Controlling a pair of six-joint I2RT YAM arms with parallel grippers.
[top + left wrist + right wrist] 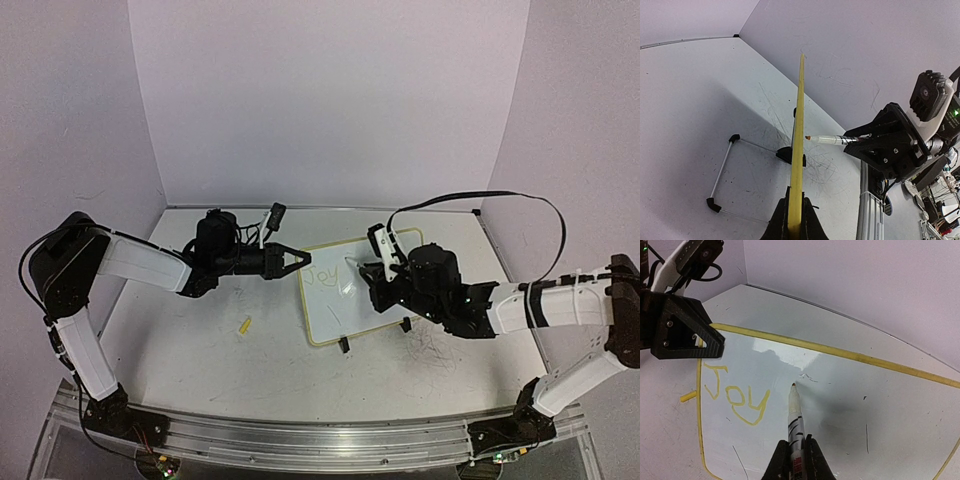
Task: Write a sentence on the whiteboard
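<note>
Only "Joy" of the yellow-green cursive sentence (322, 272) is written; left claw (300, 262) is clamped on the yellow-rimmed white whiteboard (345, 308), right claw (797, 444) on a white pen (794, 412)

Seen from the left wrist, the whiteboard (799, 150) stands edge-on, so only its yellow rim shows and its writing face is hidden. The left fingers (810, 225) on that rim are cut off by the bottom edge. In the right wrist view the board's right and near corners run out of frame, and the right fingers (817, 465) hide the lower barrel of the pen (795, 415). Whether its tip touches the board cannot be told. From above, the sentence (322, 272) is too small to read surely (the wrist view gives "Joy"). A yellow bit (244, 325) on the counter (200, 340) is too small to name.
</note>
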